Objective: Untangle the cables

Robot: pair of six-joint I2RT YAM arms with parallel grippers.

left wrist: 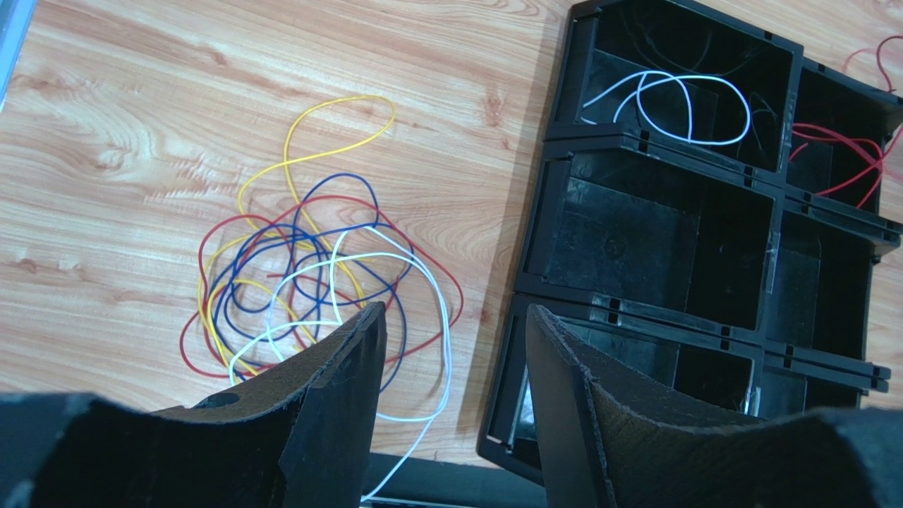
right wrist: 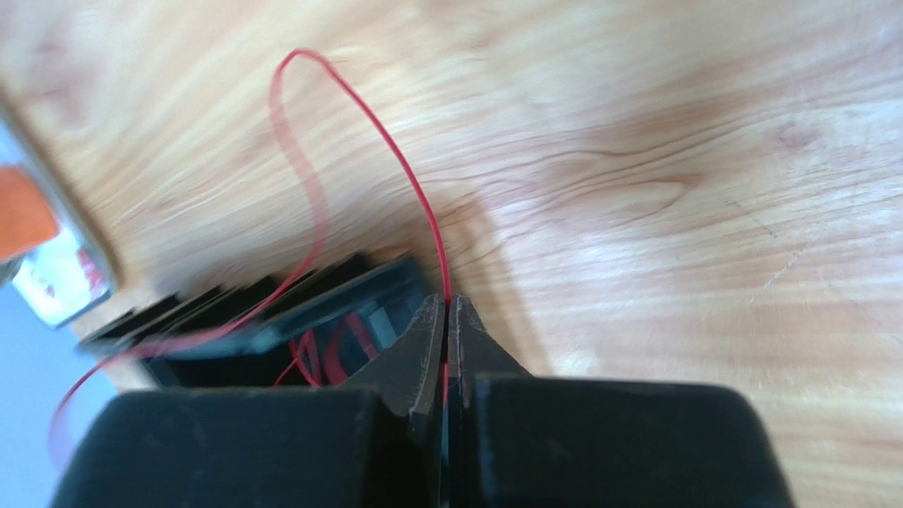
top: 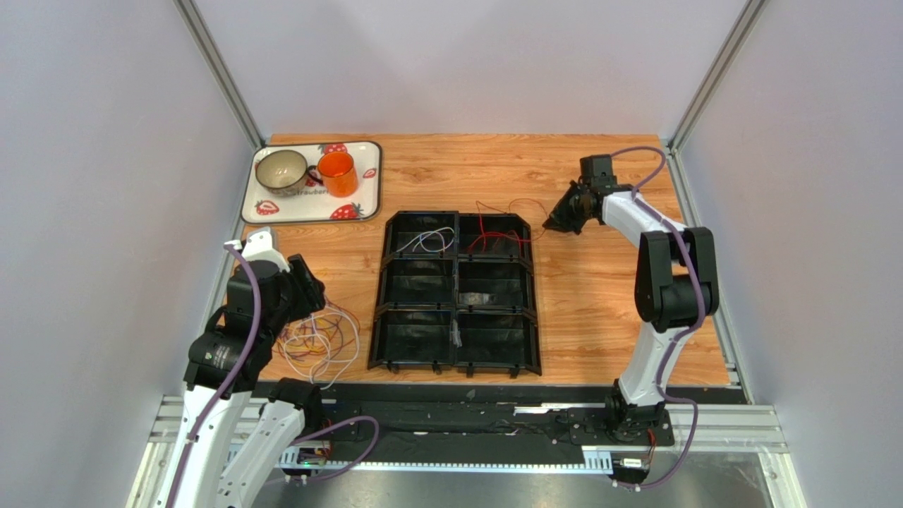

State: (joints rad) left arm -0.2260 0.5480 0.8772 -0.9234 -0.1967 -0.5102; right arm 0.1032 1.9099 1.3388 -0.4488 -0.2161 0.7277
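A tangle of thin red, blue, yellow and white cables [left wrist: 307, 277] lies on the wood left of the black tray; it also shows in the top view [top: 318, 341]. My left gripper [left wrist: 450, 323] is open and empty, high above the tangle's back edge. A white cable [left wrist: 668, 106] lies in the tray's far-left compartment. A red cable [top: 500, 228] lies partly in the far-right compartment. My right gripper [right wrist: 446, 307] is shut on this red cable [right wrist: 408, 180] just right of the tray; it shows in the top view too [top: 553, 222].
A black tray with several compartments [top: 456, 293] sits mid-table. A strawberry-patterned tray [top: 366, 175] at the back left holds a grey cup [top: 282, 169] and an orange cup [top: 338, 174]. Bare wood lies right of the black tray.
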